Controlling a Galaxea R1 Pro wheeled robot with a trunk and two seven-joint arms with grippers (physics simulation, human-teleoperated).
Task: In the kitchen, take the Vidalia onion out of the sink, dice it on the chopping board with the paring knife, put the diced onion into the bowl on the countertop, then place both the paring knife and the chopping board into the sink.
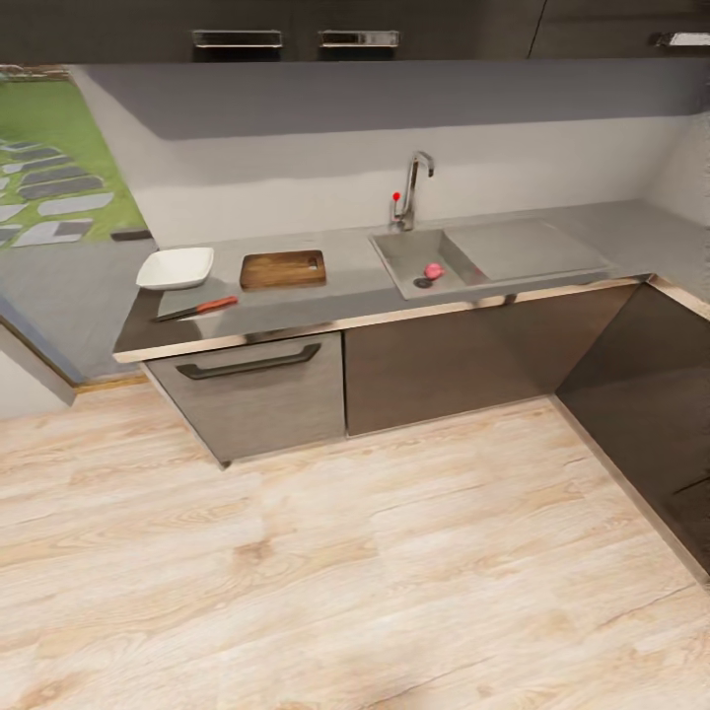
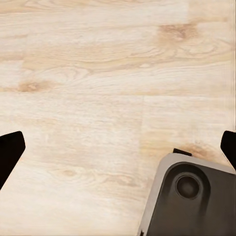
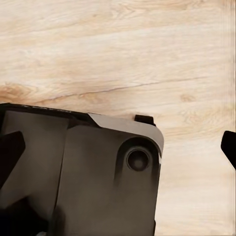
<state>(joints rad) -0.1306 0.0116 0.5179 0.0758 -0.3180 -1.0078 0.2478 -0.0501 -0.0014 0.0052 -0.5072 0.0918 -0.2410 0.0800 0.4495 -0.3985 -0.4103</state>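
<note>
While the robot stands back on the wood floor (image 1: 345, 552), the pink-red onion (image 1: 433, 270) sits in the sink (image 1: 399, 258) by the drain, toward the table's (image 1: 355, 296) right end. At the table's left end, the bowl (image 1: 176, 267) is in the corner with the chopping board (image 1: 283, 269) just beside it and the paring knife (image 1: 197, 308) along the front edge. Both tools, left (image 2: 118, 152) and right (image 3: 118, 152), hang over the floor with fingers spread wide, gripping nothing.
</note>
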